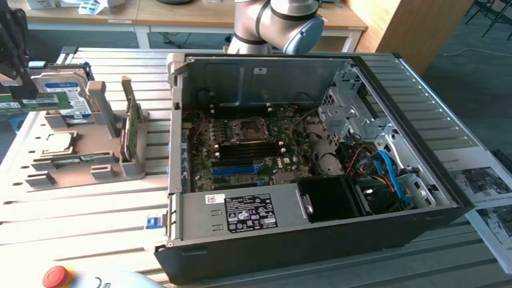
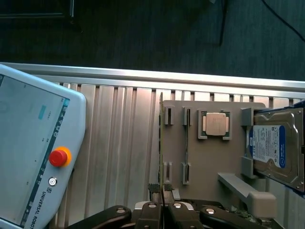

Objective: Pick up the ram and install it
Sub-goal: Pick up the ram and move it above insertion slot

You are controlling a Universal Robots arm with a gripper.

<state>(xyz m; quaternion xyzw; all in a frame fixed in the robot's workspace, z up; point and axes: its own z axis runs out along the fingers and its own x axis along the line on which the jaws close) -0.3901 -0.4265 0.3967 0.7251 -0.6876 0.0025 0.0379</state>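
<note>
The ram (image 1: 128,123) is a narrow green stick held in my gripper above a grey holder tray (image 1: 48,174), to the exterior view's left of the open computer case (image 1: 320,240). In the wrist view the ram (image 2: 161,143) shows edge-on as a thin line, held in my gripper (image 2: 164,207). The dark fingers (image 2: 151,212) are shut together with the ram between them. The gripper is well above the tray, and the ram is clear of its slot. Inside the case lies the motherboard (image 1: 276,159) with its dark memory slots (image 1: 244,150).
A second matching green stick (image 1: 80,159) (image 2: 187,143), a silver processor (image 2: 215,124) and a blue-labelled hard drive (image 2: 274,145) share the tray. A teach pendant (image 2: 33,152) with a red button lies on the slatted table. The arm's joint (image 1: 280,24) rises behind the case.
</note>
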